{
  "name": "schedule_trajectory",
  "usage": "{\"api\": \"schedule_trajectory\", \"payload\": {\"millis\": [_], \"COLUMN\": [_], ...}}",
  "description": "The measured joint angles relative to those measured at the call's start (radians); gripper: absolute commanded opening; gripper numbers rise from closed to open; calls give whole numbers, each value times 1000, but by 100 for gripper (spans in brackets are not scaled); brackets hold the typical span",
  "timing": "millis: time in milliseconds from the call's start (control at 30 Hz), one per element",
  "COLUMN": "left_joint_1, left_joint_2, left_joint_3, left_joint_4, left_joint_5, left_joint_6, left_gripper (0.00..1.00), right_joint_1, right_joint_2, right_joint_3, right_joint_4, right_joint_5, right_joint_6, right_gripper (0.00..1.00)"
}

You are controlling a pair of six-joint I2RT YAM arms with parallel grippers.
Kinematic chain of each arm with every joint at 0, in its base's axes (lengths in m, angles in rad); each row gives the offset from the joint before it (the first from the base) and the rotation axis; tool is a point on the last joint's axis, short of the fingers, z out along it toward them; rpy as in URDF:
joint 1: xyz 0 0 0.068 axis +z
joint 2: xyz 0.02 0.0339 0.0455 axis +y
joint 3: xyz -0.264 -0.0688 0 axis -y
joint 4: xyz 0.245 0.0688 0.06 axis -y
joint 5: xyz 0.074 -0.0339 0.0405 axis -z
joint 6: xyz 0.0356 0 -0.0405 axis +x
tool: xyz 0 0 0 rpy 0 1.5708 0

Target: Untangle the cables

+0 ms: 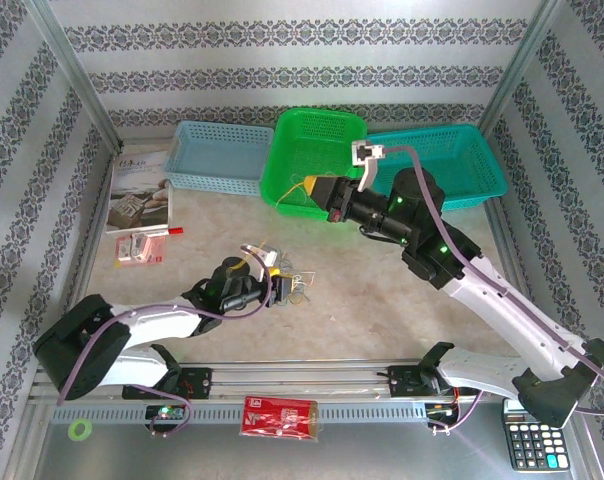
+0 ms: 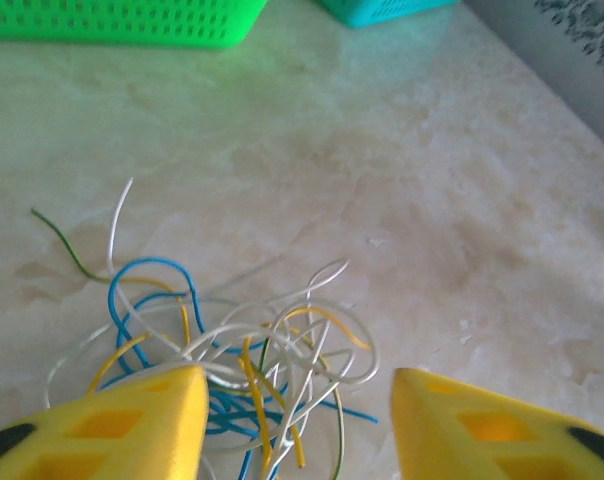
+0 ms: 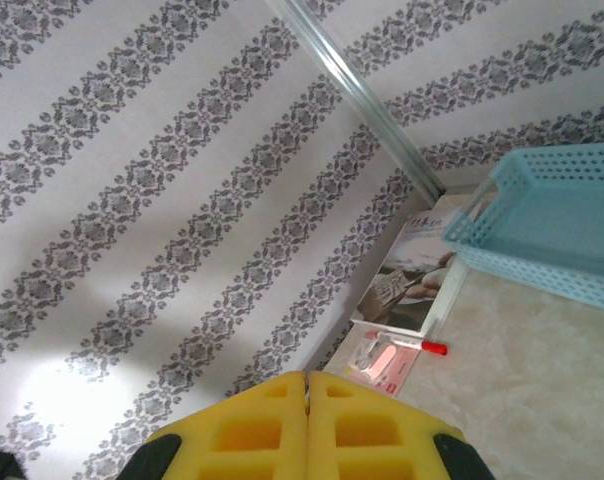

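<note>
The cables (image 1: 290, 283) are a small clump of thin curly white, blue, yellow and green cords (image 2: 272, 350) on the pale table, a little left of the middle. My left gripper (image 1: 272, 268) hangs low over the clump's near side and is open. Its yellow fingertips (image 2: 142, 420) stand wide apart, with several strands lying between them (image 2: 297, 425) and none pinched. My right gripper (image 1: 312, 188) is raised over the front edge of the green basket (image 1: 322, 135). It is shut, the yellow jaws pressed flat together (image 3: 307, 385) with a thin yellow cord held between them.
A light blue basket (image 1: 217, 155) and a teal basket (image 1: 452, 165) flank the green one at the back. A booklet (image 1: 142, 190), a red-tipped pen (image 1: 172, 229) and a small pink pack (image 1: 142, 247) lie at the left. A calculator (image 1: 537, 445) sits at the front right.
</note>
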Motion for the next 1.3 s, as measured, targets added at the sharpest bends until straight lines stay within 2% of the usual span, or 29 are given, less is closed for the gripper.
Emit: {"api": "schedule_trajectory", "payload": {"millis": [200,267,467,600,833,1000,1233,1267,1300], "left_joint_1": [0,0,0,0,0,0,0,0,0], "left_joint_2": [-145,-186,-271,-313,-348,-352,-352,-352,-351], "left_joint_3": [0,0,0,0,0,6,22,23,25], "left_joint_4": [-19,-29,-94,-150,-217,-244,-256,-258,-259], "left_joint_5": [-16,-24,-58,-94,-148,-170,-181,-181,-182], "left_joint_6": [-29,-40,-67,-75,-98,-112,-119,-120,-120], "left_gripper": [95,100,100,100,100,100,100,100,100], "right_joint_1": [-90,-137,-344,-517,-726,-789,-794,-794,-794], "right_joint_2": [1,1,1,10,122,242,423,446,473], "right_joint_3": [12,14,15,15,15,15,51,61,74], "right_joint_4": [-19,-29,-50,-48,21,74,108,109,111], "right_joint_5": [1,6,58,111,234,277,294,293,292], "right_joint_6": [-4,-12,-28,-34,-45,-46,-63,-69,-77], "right_gripper": [0,0,0,0,0,0,0,3,16]}}
